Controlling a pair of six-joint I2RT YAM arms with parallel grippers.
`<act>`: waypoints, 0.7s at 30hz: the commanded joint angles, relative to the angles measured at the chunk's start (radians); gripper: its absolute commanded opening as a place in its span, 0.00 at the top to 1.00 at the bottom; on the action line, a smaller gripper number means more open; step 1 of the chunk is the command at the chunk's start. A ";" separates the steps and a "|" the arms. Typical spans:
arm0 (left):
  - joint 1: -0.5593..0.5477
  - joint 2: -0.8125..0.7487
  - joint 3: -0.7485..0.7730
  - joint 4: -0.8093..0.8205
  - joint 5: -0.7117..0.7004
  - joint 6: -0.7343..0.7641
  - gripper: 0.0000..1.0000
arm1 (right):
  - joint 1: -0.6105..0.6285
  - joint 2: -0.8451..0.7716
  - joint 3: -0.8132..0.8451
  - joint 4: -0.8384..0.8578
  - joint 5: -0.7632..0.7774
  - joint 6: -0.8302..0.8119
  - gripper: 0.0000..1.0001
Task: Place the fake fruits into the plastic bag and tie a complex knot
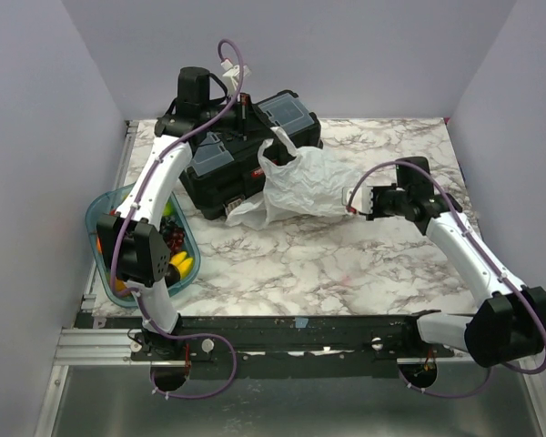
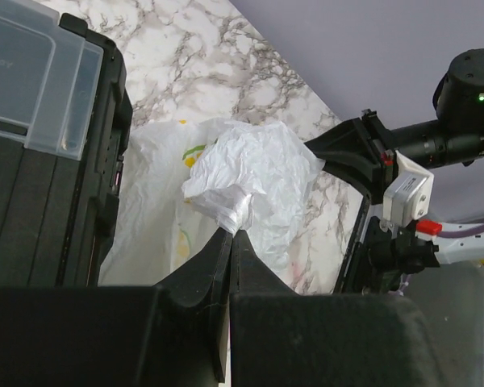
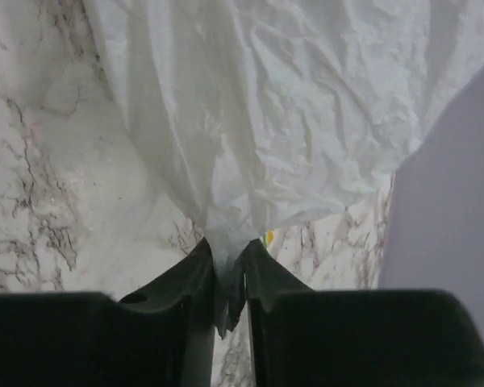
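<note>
At the table's left edge my left arm (image 1: 159, 177) crosses the teal tray (image 1: 98, 211), hiding most of the fake fruits (image 1: 180, 264) in it. The black toolbox (image 1: 214, 173) stands at the back edge, with the plastic bag (image 1: 300, 187) slumped against its right side. The left gripper (image 2: 231, 234) has its fingers pressed together on a twisted bit of bag, and the right gripper (image 3: 226, 250) pinches the bag's right end. Yellow blurs show through the film; I cannot tell what they are.

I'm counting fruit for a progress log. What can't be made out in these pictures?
- Top view: left arm covers most of the tray, so its fruit can't be counted.
- Left wrist view: crumpled bag film shows only faint yellow-green tints; contents unclear.
- Right wrist view: bag fills most of the frame's upper part; its mouth and any knot fall outside the edges.
</note>
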 commanded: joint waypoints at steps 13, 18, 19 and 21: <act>0.273 -0.140 -0.031 -0.183 -0.012 0.252 1.00 | -0.280 -0.068 -0.017 -0.109 -0.081 -0.017 0.99; 0.221 -0.187 -0.064 -0.212 0.086 0.290 1.00 | -0.281 -0.087 -0.006 -0.154 -0.211 0.045 0.99; 0.199 -0.198 -0.066 -0.211 0.114 0.285 1.00 | -0.280 -0.083 0.005 -0.155 -0.238 0.083 0.99; 0.155 -0.229 -0.068 -0.184 0.161 0.244 1.00 | -0.281 -0.066 0.031 -0.186 -0.282 0.122 0.99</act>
